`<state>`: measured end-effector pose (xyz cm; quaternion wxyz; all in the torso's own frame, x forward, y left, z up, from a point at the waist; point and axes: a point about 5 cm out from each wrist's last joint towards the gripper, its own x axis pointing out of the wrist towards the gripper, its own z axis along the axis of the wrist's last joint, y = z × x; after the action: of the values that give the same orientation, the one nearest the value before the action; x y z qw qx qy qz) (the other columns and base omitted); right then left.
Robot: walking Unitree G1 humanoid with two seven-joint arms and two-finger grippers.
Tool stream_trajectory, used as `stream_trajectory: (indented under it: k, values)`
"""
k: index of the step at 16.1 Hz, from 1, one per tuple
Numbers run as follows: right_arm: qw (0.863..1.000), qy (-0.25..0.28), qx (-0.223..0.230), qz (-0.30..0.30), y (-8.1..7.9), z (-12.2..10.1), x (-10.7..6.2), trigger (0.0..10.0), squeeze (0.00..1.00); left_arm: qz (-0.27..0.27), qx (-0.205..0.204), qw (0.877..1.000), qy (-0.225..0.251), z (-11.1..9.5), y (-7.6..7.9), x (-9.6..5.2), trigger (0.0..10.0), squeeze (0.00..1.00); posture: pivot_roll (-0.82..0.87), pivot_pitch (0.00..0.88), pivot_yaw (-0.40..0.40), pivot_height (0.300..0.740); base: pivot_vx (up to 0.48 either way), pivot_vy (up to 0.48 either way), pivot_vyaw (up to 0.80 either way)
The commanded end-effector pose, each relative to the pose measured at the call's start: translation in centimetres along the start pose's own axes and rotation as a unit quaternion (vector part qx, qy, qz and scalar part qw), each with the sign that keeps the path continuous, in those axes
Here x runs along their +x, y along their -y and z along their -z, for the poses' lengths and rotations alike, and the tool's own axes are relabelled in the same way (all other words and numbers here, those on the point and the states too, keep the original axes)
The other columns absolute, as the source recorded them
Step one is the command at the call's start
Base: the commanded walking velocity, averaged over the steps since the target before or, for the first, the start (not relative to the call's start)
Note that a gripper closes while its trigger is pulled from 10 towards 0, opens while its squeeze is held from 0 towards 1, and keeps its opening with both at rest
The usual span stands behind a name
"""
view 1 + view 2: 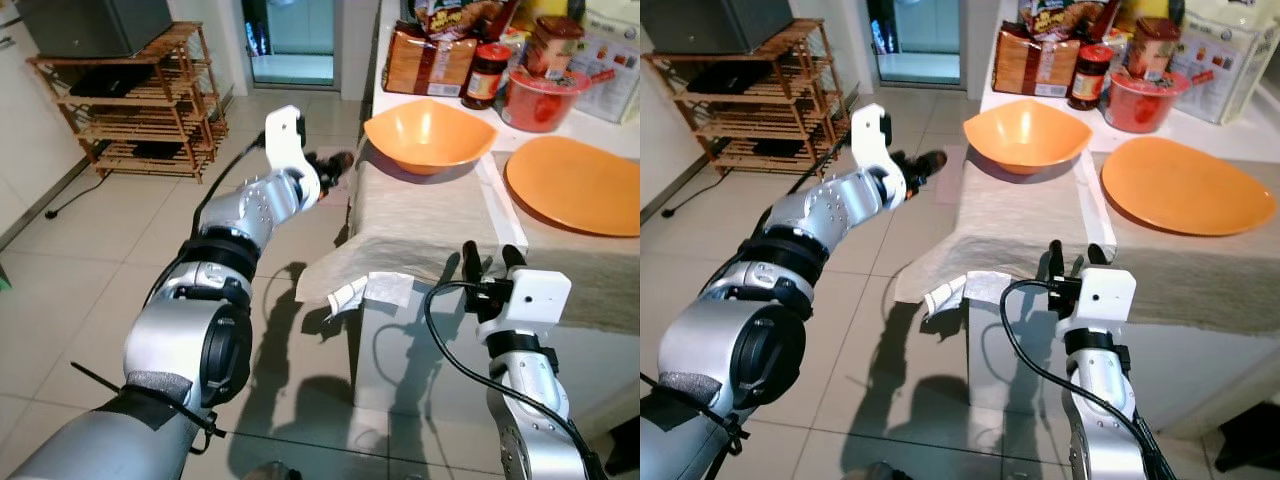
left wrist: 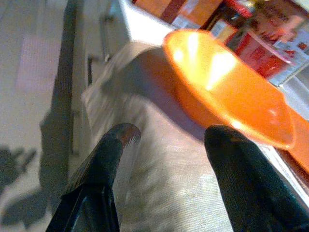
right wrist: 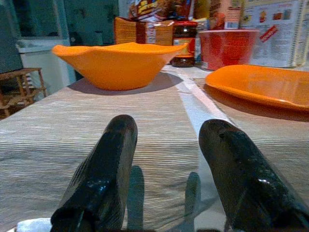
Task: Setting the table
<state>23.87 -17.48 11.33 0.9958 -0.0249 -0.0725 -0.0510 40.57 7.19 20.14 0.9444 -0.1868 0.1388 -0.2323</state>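
Note:
An orange bowl (image 1: 430,135) sits at the left side of the table, on a beige placemat (image 1: 420,215) that hangs over the table's left edge. On a second mat to its right lies a flat orange plate (image 1: 575,185). My left gripper (image 1: 335,168) reaches in from the left, just short of the bowl's rim; in the left wrist view its fingers (image 2: 111,150) stand open with nothing between them. My right gripper (image 1: 493,262) hovers open at the near edge of the placemat, pointing toward the bowl (image 3: 118,63) and the plate (image 3: 260,84).
Food packets (image 1: 430,60), a dark jar (image 1: 487,75) and a red tub (image 1: 540,100) crowd the back of the table. A wooden shelf (image 1: 135,100) stands on the tiled floor at the left. A white tag (image 1: 375,290) dangles from the mat's corner.

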Motion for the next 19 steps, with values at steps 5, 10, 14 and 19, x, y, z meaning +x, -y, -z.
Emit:
stream_trajectory:
  k: [5,10,14,19]
  values:
    - [1.000,0.009,-0.004,0.011,0.3,-0.7,0.0,10.0,0.00,0.074,0.343,0.916,0.193,0.8,0.6,-4.6,10.0,0.00,-0.12,0.000,0.090,0.722,0.000,0.000,0.00]
    - [1.000,0.019,0.004,0.003,-0.3,-0.9,0.8,10.0,0.00,0.061,0.307,0.931,0.190,4.5,0.5,-6.6,10.0,0.00,-0.07,0.000,0.075,0.722,0.000,0.000,0.00]
    - [1.000,0.021,0.005,0.008,-0.3,-0.8,1.0,10.0,0.00,0.060,0.285,0.938,0.187,4.5,0.9,-6.5,10.0,0.00,-0.07,0.000,0.083,0.722,0.000,-0.229,0.00]
    - [1.000,0.025,0.001,0.008,-0.2,-1.0,1.2,10.0,0.00,0.063,0.281,0.940,0.185,4.6,1.5,-6.3,10.0,0.00,-0.08,0.000,0.080,0.722,0.000,-0.440,0.00]
